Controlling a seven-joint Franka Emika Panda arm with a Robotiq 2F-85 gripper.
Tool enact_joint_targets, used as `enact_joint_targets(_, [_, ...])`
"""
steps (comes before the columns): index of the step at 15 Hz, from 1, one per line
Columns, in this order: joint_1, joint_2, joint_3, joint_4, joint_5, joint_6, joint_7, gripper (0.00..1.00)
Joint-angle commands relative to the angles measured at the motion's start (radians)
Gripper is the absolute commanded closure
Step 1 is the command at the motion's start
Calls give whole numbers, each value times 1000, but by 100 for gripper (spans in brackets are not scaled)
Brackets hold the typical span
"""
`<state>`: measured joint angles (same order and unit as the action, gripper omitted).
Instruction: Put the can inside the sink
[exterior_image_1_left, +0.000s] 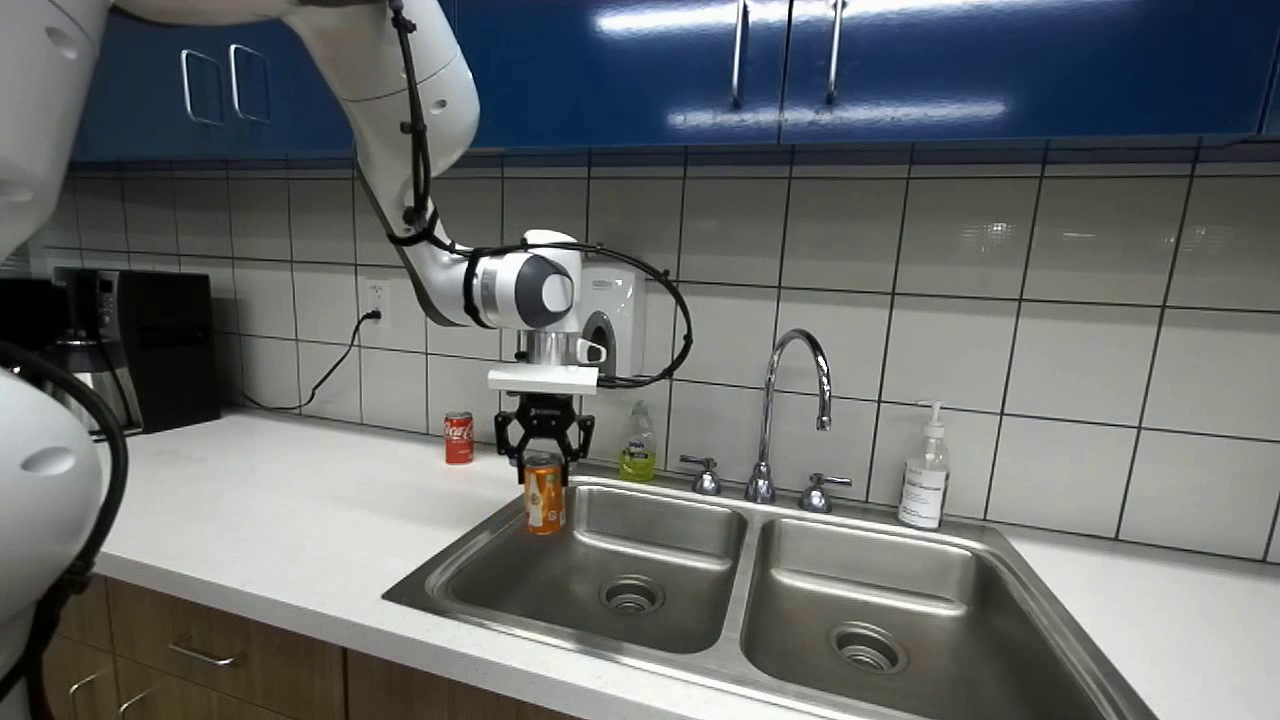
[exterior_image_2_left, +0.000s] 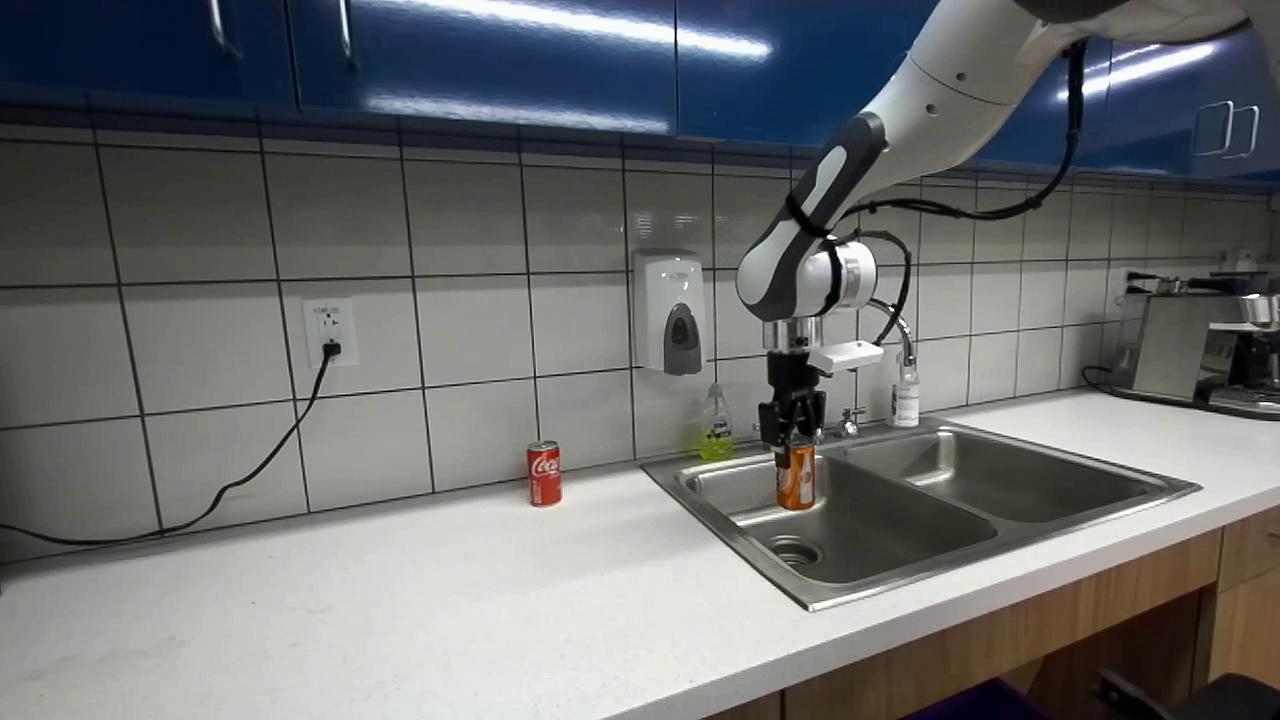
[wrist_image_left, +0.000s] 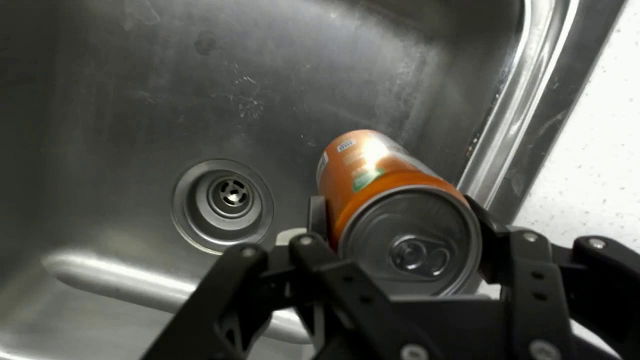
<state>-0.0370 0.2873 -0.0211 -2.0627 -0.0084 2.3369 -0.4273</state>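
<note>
At the end of the white arm (exterior_image_1_left: 365, 70): one black Robotiq gripper (exterior_image_1_left: 543, 470), pointing down, drawn in around an orange soda can (exterior_image_1_left: 545, 505) and, by every appearance, holding it; fingers (wrist_image_left: 316, 217) at opposite flanks, toward the top.

Orange soda can, one: pale metal lid (wrist_image_left: 400, 230) and pull tab (wrist_image_left: 420, 256) uppermost; upright, or nearly so, in both exterior views. Located within the outline of one basin (exterior_image_1_left: 530, 590) of a stainless steel double-basin sink (exterior_image_1_left: 739, 590), close to the side rim. Drain (wrist_image_left: 222, 206): near the can, not beneath it. Base of can: hangs well above the basin floor.

Progress, as judged. Done: the grasp, and the placing of the can over its proper destination. Left: the descent to the floor, the release, and the lifting clear of the gripper. Late in the task but not complete, the can being not yet let go.

Outward from these: chrome gooseneck faucet (exterior_image_1_left: 767, 430) with two lever handles (exterior_image_1_left: 706, 480), at the sink's back edge. Dish soap bottle (exterior_image_1_left: 638, 450), yellow-green contents, behind the basin that has the can. Pump bottle (exterior_image_1_left: 924, 480), clear, white label, behind the second basin (exterior_image_1_left: 980, 650). Soap dispenser (exterior_image_2_left: 670, 312), wall-mounted, white and grey. Red Coca-Cola can (exterior_image_1_left: 458, 438), upright on the white countertop (exterior_image_1_left: 260, 510), outside the sink; judged no part of the task. Blue cabinets (exterior_image_1_left: 620, 70), overhead.
</note>
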Motion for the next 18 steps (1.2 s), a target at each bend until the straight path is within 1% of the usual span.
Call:
enact_joint_targets(1, [-39,-26,-14,-18,-13,-8,35,61])
enact_joint_targets(7, [-89,50,-38,5,-1,7,26,61])
enact_joint_targets(18, [-147,256,-18,62,21,109,19,61])
